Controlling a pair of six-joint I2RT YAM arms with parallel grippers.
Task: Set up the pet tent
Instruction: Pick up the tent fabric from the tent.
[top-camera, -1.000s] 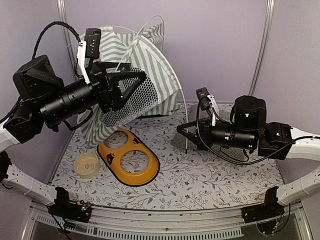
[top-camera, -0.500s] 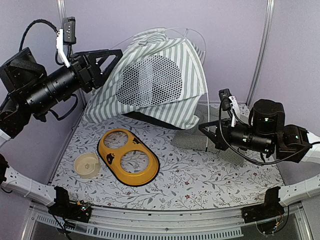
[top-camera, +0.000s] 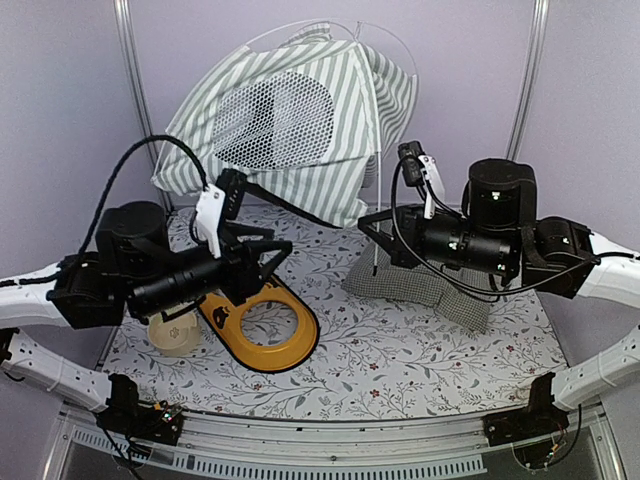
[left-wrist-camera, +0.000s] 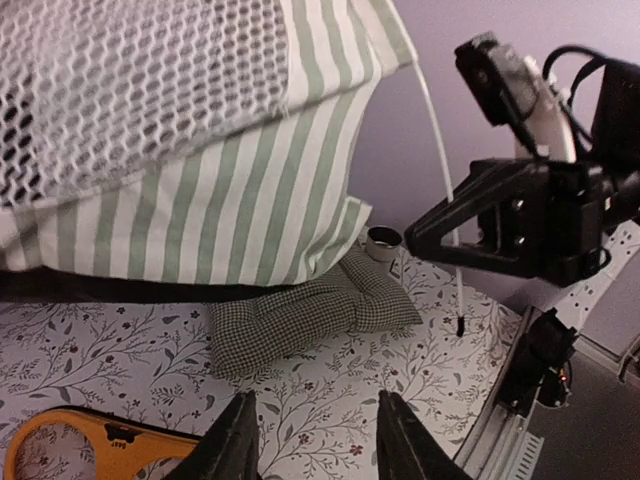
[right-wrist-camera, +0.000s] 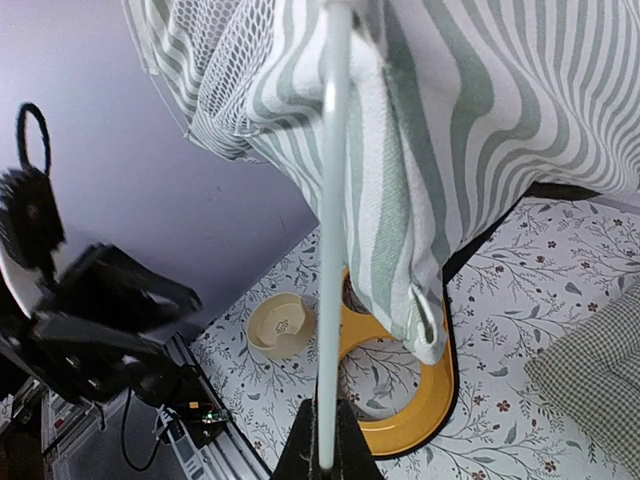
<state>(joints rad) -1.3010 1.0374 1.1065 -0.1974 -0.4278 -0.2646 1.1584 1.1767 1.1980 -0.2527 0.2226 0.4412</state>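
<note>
The pet tent (top-camera: 300, 110) hangs at the back, green-and-white striped, its round mesh window (top-camera: 272, 120) facing me. A thin white pole (top-camera: 377, 190) runs down from it into my right gripper (top-camera: 372, 234), which is shut on the pole near its lower end. In the right wrist view the pole (right-wrist-camera: 330, 250) rises straight from the closed right gripper (right-wrist-camera: 325, 455) past the tent's fabric (right-wrist-camera: 450, 150). My left gripper (top-camera: 283, 255) is well above the table, apart from the tent. Its fingers (left-wrist-camera: 236, 440) stand open with nothing between them, pointing toward the checked cushion (left-wrist-camera: 300, 315).
An orange two-hole feeder stand (top-camera: 285, 345) lies at the front left under the left arm, with a beige bowl (top-camera: 175, 335) beside it. The green-checked cushion (top-camera: 430, 290) lies under the right arm. Purple walls close in the back and sides.
My left arm came down from the tent's left side to well above the table by the feeder, jaws narrower. The tent swung back to the rear. My right gripper rose a little with the pole.
</note>
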